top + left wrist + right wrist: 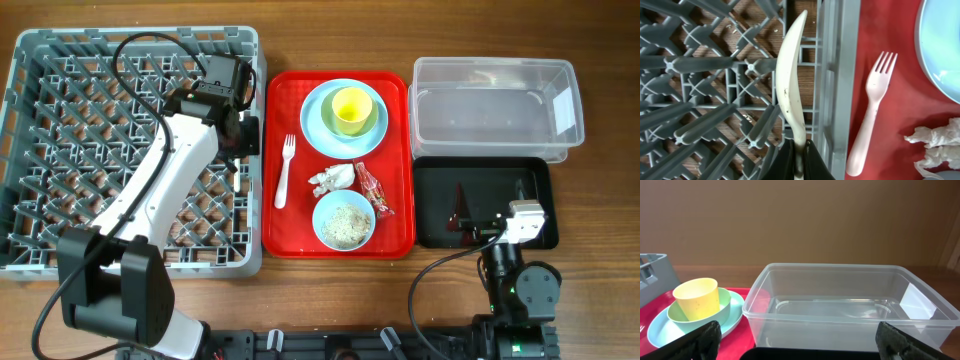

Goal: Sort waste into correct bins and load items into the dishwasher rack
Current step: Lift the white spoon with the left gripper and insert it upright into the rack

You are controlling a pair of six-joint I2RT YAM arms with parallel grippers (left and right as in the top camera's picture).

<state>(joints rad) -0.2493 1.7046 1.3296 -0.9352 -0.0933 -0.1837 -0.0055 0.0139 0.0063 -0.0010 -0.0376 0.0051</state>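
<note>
Your left gripper [800, 152] is clamped on the handle of the white plastic spoon [789, 75], held over the grey dishwasher rack [700, 65] just inside its wall (the fork [867, 120] lies on the red tray [875, 25] alongside). Your right gripper [800, 345] gapes wide and empty over the black tray [435, 200].

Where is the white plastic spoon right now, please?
In the left wrist view, the left gripper holds the spoon over the right edge of the dishwasher rack, just left of the red tray and fork.

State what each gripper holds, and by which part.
Left gripper: white plastic spoon, pinched at its handle end. Right gripper: open, nothing held.
</note>
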